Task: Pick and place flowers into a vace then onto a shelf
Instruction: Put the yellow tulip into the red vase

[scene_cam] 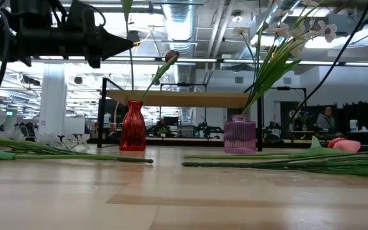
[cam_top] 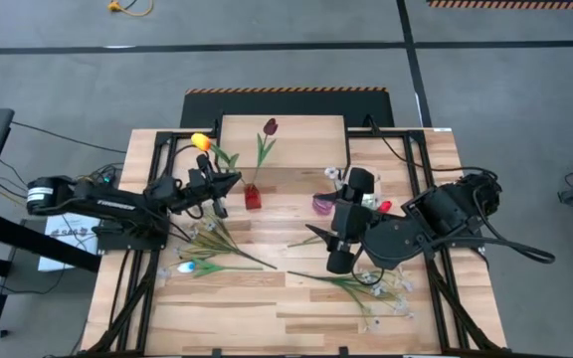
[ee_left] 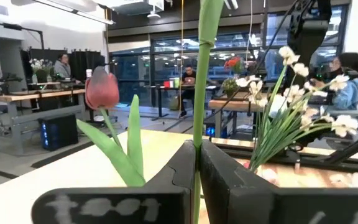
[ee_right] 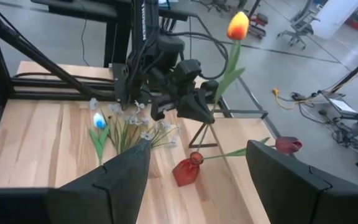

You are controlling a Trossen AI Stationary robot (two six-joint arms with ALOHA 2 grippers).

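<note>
While the left end effector clamps the orange tulip stem beside the red vase near the shelf, the right end effector hovers mid-worktop, fingers apart.

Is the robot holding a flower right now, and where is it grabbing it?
Yes. The left gripper is shut on the green stem of the orange tulip, below its head. The right gripper is open and holds nothing.
</note>
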